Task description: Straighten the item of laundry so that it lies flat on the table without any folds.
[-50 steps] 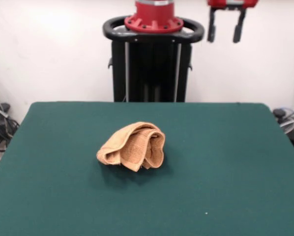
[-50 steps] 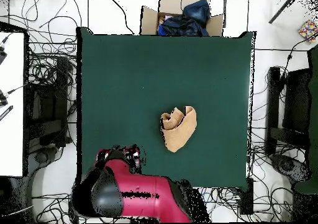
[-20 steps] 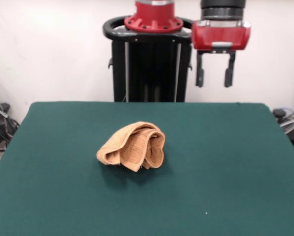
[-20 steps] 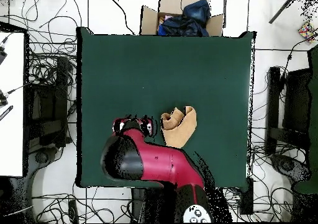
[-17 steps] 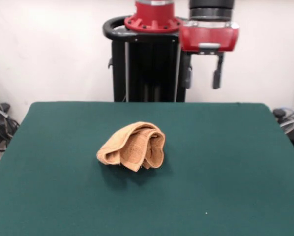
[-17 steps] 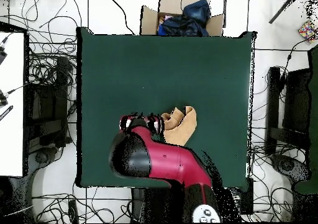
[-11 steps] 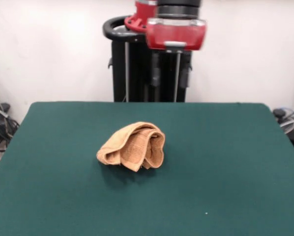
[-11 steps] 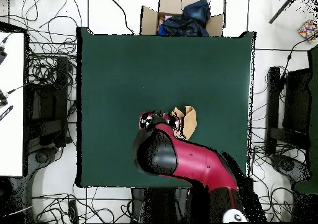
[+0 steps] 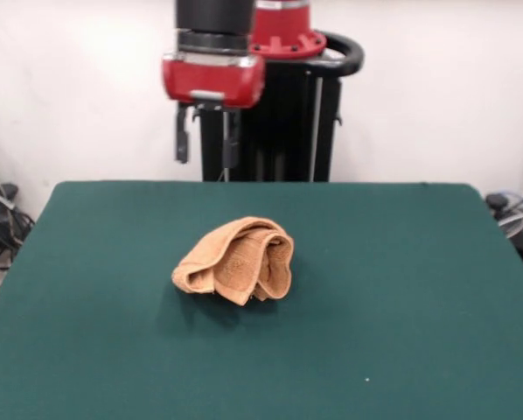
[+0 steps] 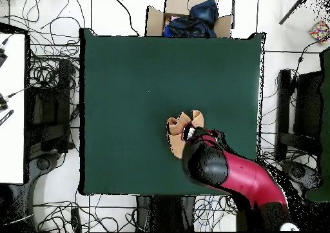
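A: Working from the near edge back, what do you see?

B: The dark green felt-covered surface [image 9: 401, 297] is bare along its near edge. Around its middle sits the light orange-tan terry towel [image 9: 235, 260], bunched into a rounded heap with layers rolled over one another. A corner and hemmed edges show clearly.

A: And the red and black gripper [image 9: 206, 143]?

B: It hangs high over the middle of the table, well above the cloth and touching nothing. Its jaws stand apart, empty. From overhead, the arm covers part of the heap.

A: What could go wrong?

B: I'd judge the main risk is pinching several layers at once, since the folds are stacked; lifting would then carry the whole lump instead of opening it. Coming down on the crown rather than an outer edge could also squash the creases tighter, or drag the bundle toward an edge.
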{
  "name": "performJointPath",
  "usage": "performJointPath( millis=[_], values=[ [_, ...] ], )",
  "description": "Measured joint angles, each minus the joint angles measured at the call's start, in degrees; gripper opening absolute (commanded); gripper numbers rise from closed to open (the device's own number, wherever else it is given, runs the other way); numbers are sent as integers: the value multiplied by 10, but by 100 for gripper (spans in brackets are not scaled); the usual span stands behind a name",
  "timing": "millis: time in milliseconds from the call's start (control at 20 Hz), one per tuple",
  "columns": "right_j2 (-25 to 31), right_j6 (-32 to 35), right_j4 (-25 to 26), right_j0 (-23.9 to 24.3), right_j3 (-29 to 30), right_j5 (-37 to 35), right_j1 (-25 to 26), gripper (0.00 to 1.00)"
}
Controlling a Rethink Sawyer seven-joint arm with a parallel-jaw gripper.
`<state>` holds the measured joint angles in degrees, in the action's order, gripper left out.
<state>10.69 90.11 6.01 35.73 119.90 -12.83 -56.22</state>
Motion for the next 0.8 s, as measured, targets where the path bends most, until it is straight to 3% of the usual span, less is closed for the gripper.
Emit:
performJointPath(
  millis=[400,600,800],
  values=[
    [37,0,14,70,28,0,-16,100],
    [44,0,5,59,30,-7,-22,100],
    [40,0,-6,11,7,-40,-20,100]
  ],
)
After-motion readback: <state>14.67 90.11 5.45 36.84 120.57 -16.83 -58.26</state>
